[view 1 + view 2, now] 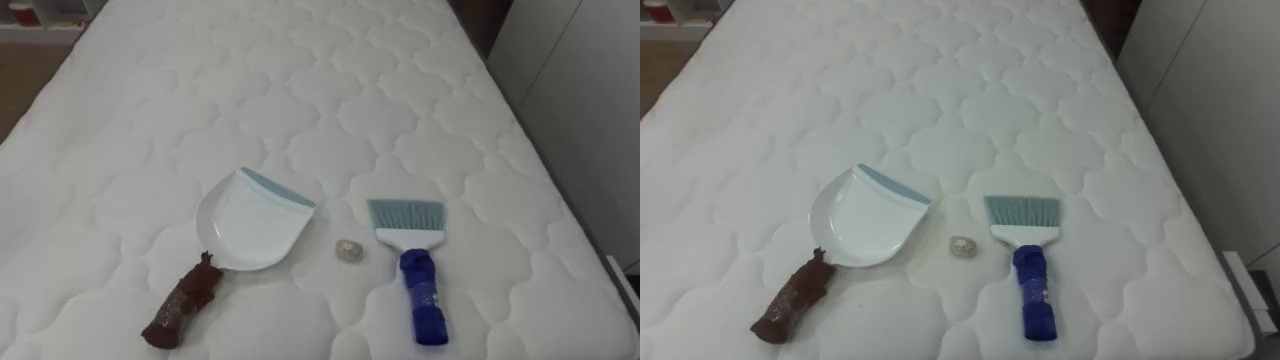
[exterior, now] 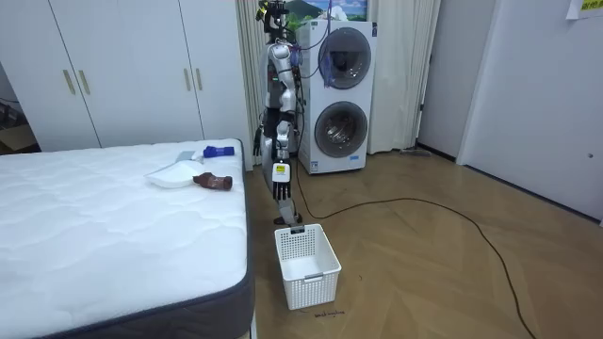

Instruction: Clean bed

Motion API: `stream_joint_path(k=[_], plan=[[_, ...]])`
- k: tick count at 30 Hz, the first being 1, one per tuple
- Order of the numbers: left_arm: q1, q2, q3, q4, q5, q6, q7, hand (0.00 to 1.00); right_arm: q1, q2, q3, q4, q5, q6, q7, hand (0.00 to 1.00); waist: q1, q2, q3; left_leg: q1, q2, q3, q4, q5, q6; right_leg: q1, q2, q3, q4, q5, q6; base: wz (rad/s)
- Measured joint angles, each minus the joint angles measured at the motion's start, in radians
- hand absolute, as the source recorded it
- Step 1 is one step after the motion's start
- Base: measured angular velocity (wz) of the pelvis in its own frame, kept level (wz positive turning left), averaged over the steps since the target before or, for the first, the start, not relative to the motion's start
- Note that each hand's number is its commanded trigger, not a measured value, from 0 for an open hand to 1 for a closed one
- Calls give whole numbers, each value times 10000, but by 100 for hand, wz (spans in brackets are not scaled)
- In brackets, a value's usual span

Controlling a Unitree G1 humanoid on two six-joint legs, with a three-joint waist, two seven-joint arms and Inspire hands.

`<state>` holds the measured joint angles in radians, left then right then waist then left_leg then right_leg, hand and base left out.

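The left hand (image 2: 280, 184) is hanging loose and empty beside the bed (image 2: 94, 217); the right hand (image 2: 256, 146) I cannot tell. The scrap (image 1: 347, 250) is lying between dustpan (image 1: 250, 222) and brush (image 1: 408, 225), so a clumsy grab risks knocking it away.

The bed (image 1: 330, 90) is matt white quilted cloth. The dustpan (image 1: 250, 225) is glossy white plastic, its handle (image 1: 180, 310) rough and brown. The brush (image 1: 415, 270) has a shiny blue plastic grip and fine bristles.

White bed (image 1: 300, 90) quilted in clover shapes; white dustpan (image 1: 250, 225), pale blue lip, brown handle; hand brush (image 1: 415, 270) blue-handled, grey-blue bristles.
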<state>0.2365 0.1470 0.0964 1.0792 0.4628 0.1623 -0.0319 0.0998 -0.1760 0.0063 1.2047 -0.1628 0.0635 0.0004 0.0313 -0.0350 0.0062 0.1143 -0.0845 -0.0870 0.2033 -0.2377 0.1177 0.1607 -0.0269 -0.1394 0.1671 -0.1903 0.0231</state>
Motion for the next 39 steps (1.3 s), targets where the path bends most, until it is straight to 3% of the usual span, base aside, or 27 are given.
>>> stream_joint_path(k=[8,14,23,28,32,35,39], plan=[[-3,-10,97,1,-21,-188,62,0,4,2,-6,15,14,-84,-446,0,21,5,-16,-15,0,-2,1,0,1,-18,0,-22,-2,0,0,0],[9,-38,661,4,-9,-229,314,0,12,0,-15,25,7,-88,-830,0,22,42,-54,-35,-2,-50,19,0,0,-17,-3,-97,-2,0,0,1],[260,-73,1182,-141,-392,-622,1582,0,29,9,-134,33,44,-223,-1577,0,16,41,-58,-60,-19,-69,21,1,1,-25,-20,-186,-6,0,0,0],[422,-82,1386,-1287,-388,-1102,2928,0,27,-29,-287,50,332,-519,-1731,0,49,59,-53,-194,-21,-113,82,0,0,-97,-21,-257,-8,2,0,4],[326,-98,1333,-2493,-405,-1819,3813,0,4,-11,-266,50,606,-926,-1750,0,49,65,-54,-353,-98,-285,185,11,-11,-67,-59,-418,-179,3,-1,12],[380,-113,1263,-3974,-356,-1973,4254,0,25,-12,-273,43,421,-1175,-1755,0,30,97,-59,-370,-106,-365,186,11,-10,-63,-61,-475,-179,3,-1,6],[280,40,814,-5109,-332,-2374,5104,0,-3,-23,-274,18,407,-1319,-1749,0,18,126,-84,-369,-108,-384,182,12,-9,-54,-64,-570,-185,3,-1,2]])
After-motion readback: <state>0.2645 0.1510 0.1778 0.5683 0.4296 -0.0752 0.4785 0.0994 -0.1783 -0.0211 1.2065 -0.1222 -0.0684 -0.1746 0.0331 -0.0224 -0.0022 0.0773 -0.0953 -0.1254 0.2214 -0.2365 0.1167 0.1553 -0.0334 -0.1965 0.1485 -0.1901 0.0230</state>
